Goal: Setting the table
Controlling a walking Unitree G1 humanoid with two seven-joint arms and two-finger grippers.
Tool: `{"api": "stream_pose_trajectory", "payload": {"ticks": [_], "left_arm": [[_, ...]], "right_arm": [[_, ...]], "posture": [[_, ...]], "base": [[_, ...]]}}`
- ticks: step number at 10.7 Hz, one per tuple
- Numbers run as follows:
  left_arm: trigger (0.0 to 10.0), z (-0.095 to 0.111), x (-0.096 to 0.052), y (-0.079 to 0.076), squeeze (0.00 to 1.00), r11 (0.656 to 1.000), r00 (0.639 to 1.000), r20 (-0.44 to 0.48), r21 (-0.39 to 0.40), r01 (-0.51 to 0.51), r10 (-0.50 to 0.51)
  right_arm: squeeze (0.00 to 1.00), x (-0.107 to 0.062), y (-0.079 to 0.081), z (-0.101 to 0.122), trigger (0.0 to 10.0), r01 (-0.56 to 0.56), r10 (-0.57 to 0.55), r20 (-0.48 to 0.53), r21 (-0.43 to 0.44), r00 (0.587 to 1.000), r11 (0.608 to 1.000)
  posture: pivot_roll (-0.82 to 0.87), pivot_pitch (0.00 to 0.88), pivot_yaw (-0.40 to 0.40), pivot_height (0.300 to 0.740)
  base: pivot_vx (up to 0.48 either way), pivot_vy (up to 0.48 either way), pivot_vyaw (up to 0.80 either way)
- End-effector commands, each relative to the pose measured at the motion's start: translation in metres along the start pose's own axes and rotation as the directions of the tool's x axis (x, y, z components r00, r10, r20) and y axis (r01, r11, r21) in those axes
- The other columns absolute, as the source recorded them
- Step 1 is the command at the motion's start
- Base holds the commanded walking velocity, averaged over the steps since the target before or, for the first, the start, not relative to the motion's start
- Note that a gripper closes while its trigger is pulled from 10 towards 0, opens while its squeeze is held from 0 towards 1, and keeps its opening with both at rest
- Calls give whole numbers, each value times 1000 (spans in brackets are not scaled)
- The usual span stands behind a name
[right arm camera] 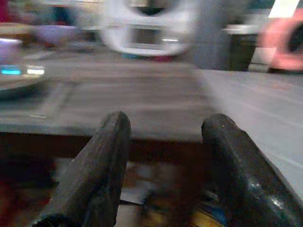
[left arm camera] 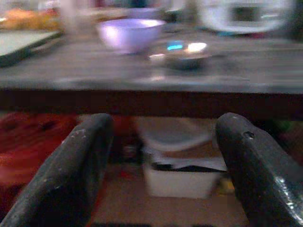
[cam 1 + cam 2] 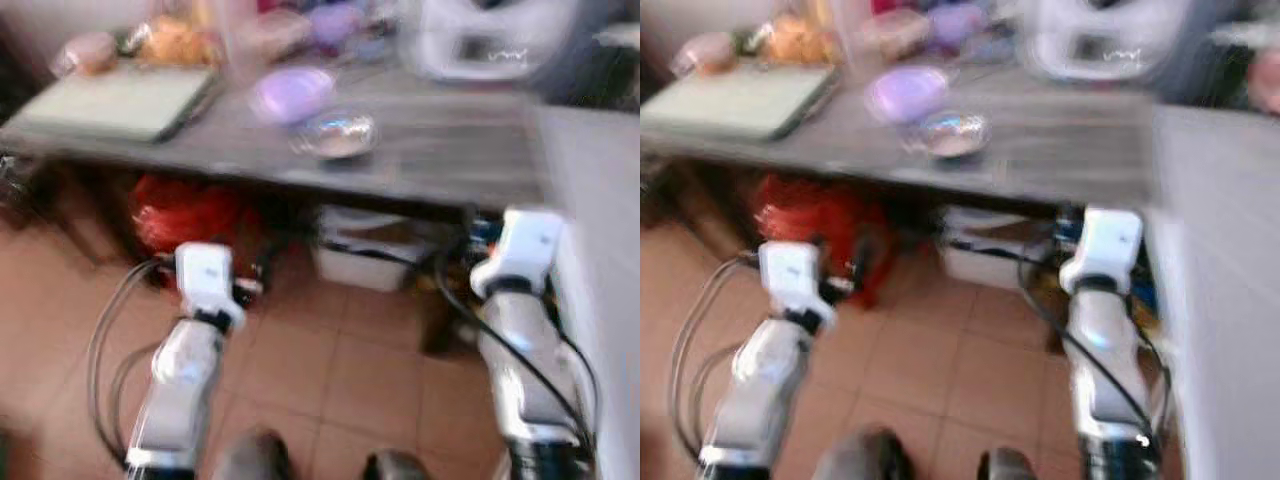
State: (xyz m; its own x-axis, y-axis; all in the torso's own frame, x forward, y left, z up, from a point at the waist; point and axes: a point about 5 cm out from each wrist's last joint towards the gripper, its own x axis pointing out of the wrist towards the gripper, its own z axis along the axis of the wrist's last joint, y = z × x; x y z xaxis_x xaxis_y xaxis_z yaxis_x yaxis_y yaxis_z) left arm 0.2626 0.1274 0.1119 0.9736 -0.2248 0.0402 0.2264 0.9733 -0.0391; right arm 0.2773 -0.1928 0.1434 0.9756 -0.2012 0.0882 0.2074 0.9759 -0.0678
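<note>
A dark wooden table [image 3: 440,150] runs across the upper half of the blurred head view, above a tiled floor [image 3: 330,370]. A white appliance [image 3: 490,40] stands at the upper right, a pale tray [image 3: 110,100] at the upper left. Under the table sit a red stool [image 3: 190,215] and a white bin [image 3: 365,255]. Top centre, a purple bowl [image 3: 292,92] sits just beside a shiny metal bowl [image 3: 335,133]. Low in the frame, the left gripper [image 2: 161,156] and right gripper [image 1: 163,156] are held before the table edge, both with fingers apart and empty.
</note>
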Motion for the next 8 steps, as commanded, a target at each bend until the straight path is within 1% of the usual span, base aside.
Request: {"api": "stream_pose_trajectory", "payload": {"ticks": [1,3,4,5,6,7,8], "left_arm": [[10000,1,0,4,0,1000,1000,2,27,-15,15],[10000,-7,2,2,0,999,1000,2,53,-12,12],[10000,-11,5,-1,0,997,1000,7,71,5,-6],[10000,-15,7,1,0,998,1000,2,69,8,-8],[10000,-16,8,4,0,997,1000,7,72,4,-4],[10000,-16,8,5,0,997,1000,16,76,14,-16],[10000,-16,8,8,0,997,999,26,81,20,-22]], "right_arm": [[0,0,4,1,10000,-12,12,7,11,1000,1000],[0,5,13,-1,10000,-59,59,14,1,998,998],[0,8,17,-4,10000,-69,69,12,1,998,998],[0,10,20,-6,10000,-77,77,18,-2,997,997],[0,10,20,-9,10000,-74,74,18,-3,997,997],[0,9,19,-12,10000,-73,73,16,-4,997,997],[0,4,17,-19,10000,-74,74,8,-13,997,997]], "posture": [[-80,78,25,740],[-58,48,1,740],[-51,29,-1,740],[-49,12,3,740],[-47,0,8,740],[-47,0,12,740],[-49,0,19,740]], "base": [[0,0,-444],[0,0,0],[0,0,0],[0,0,0],[0,0,0],[0,-277,0],[0,-469,0]]}}
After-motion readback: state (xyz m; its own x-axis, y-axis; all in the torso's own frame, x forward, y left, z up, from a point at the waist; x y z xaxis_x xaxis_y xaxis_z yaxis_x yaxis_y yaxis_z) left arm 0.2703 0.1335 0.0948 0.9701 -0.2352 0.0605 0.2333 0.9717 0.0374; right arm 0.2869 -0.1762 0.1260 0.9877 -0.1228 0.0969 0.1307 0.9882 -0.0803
